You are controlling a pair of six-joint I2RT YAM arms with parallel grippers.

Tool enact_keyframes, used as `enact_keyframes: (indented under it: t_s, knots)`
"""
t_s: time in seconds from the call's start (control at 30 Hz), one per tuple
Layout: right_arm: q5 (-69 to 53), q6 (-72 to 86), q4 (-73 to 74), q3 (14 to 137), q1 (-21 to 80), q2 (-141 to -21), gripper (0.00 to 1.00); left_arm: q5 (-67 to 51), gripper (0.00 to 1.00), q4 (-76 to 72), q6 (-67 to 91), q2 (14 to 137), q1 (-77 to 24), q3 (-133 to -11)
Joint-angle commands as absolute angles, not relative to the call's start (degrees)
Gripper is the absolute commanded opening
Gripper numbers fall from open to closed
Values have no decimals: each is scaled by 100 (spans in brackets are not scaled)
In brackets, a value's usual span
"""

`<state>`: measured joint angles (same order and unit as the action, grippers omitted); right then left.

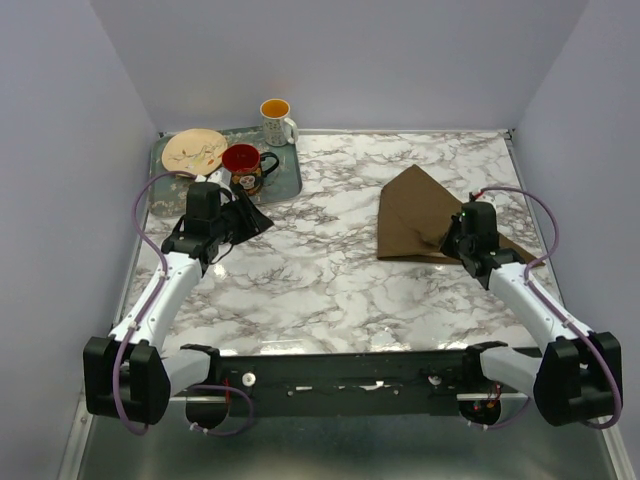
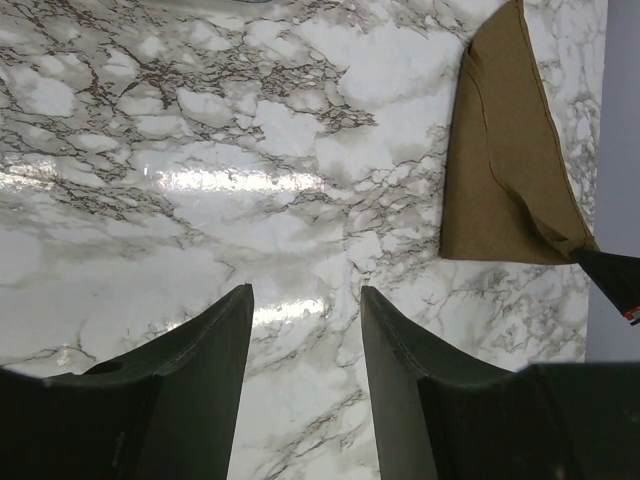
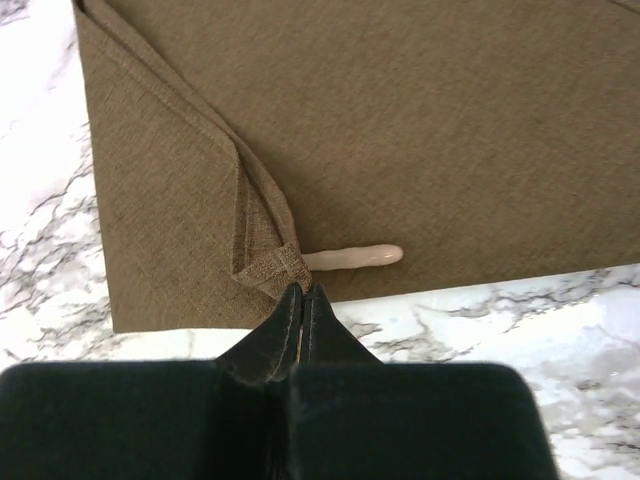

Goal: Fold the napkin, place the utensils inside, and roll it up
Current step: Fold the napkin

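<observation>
The napkin (image 1: pixel 420 212) enfolds the spoon (image 3: pixel 352 257); left of it, a tray (image 1: pixel 286 178) holds a plate (image 1: pixel 195 151) and two mugs (image 1: pixel 243 165). The left gripper (image 2: pixel 305 293) gapes; the right gripper (image 3: pixel 302 291) is pressed together.

Lab test booth: plain walls (image 1: pixel 350 60), marble-print tabletop (image 1: pixel 330 290).

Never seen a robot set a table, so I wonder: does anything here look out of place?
Only the napkin: beside the right fingers its edge is bunched into a raised pucker, and the pale handle of the spoon pokes out from under it. Nothing else stands out.
</observation>
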<state>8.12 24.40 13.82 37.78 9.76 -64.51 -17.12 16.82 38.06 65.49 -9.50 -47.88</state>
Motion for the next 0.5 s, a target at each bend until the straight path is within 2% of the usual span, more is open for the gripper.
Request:
enact_keyframes:
  t_s: [0.0,0.47]
  knots:
    - [765,2180,1318,3648,669,-6434,0,-1837,56,1608,3806,6601,-967,-4940]
    - [431,2039,1143,3595,202,-6636,3,-1933,56,1538,3771,6706,-984,-4913]
